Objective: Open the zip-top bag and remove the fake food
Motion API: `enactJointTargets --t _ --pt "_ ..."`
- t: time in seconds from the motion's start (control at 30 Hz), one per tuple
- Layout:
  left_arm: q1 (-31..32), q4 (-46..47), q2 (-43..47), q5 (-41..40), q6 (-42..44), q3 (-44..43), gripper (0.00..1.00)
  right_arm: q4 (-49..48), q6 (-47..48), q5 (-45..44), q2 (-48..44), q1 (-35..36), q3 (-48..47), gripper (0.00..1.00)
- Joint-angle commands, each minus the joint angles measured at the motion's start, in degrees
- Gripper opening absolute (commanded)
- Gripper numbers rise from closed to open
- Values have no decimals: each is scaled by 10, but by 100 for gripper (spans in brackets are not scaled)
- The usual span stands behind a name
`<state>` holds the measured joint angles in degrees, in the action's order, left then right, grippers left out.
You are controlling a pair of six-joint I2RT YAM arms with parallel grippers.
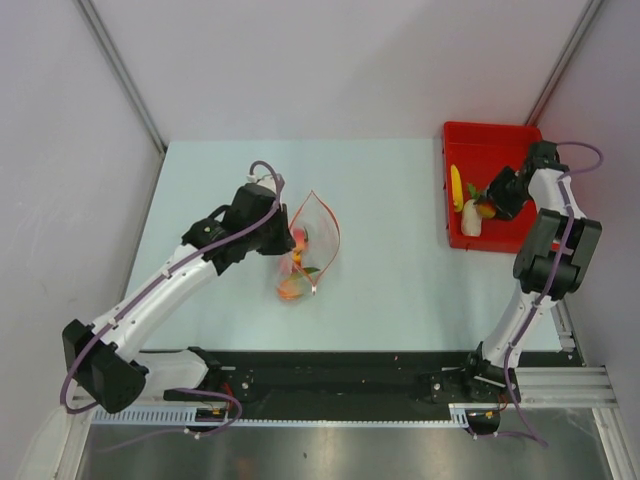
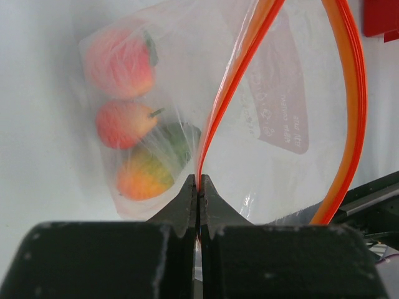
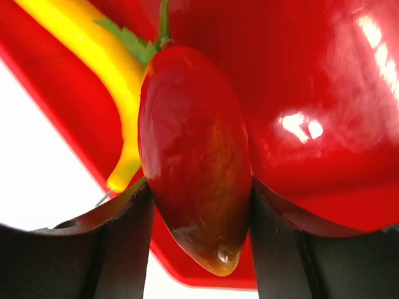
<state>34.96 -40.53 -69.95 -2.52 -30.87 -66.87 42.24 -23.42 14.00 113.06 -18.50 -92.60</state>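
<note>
Nearest the arm bases, the left gripper [image 2: 198, 184] is pinched shut on one lip of the zip-top bag [image 2: 280, 124], its jaws meeting on the red-orange zip strip [image 2: 352, 112]. The strip bows apart into a wide loop, so the mouth stands open. The bag lies mid-table, and three pieces of the fake food [image 2: 124, 123] sit in its closed end: a pink-red piece [image 2: 121, 62], a smaller red one, and an orange-green fruit [image 2: 146, 171]. Farther off, at the table's far right, the right gripper [image 3: 198, 205] is clamped on a red piece [image 3: 193, 149] with a green stem, held inside the red tray [image 1: 500, 135]. A yellow piece [image 3: 106, 68] and a white radish [image 1: 470, 220] lie in the tray beside it. Whether the red piece touches the tray floor I cannot tell from the close view. The step in hand looks like unloading, about half done. The next move probably calls for releasing this piece, then reaching into the open mouth while the left keeps the lip raised.
</note>
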Motion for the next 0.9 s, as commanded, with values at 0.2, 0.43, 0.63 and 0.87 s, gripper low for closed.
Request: enactJointTargets --t 0.2,0.43,0.63,0.87 --pt "-3 34 -10 43 17 0 0 108 80 -94 75 -2 -101 70" --pt "-3 51 -15 50 3 -3 0 122 73 -139 5 16 -76 84" --pt "-4 61 -17 56 -10 4 0 109 45 -134 -154 72 -38 84" --pt "-5 83 -4 65 -37 33 0 109 20 -71 -252 308 -60 77"
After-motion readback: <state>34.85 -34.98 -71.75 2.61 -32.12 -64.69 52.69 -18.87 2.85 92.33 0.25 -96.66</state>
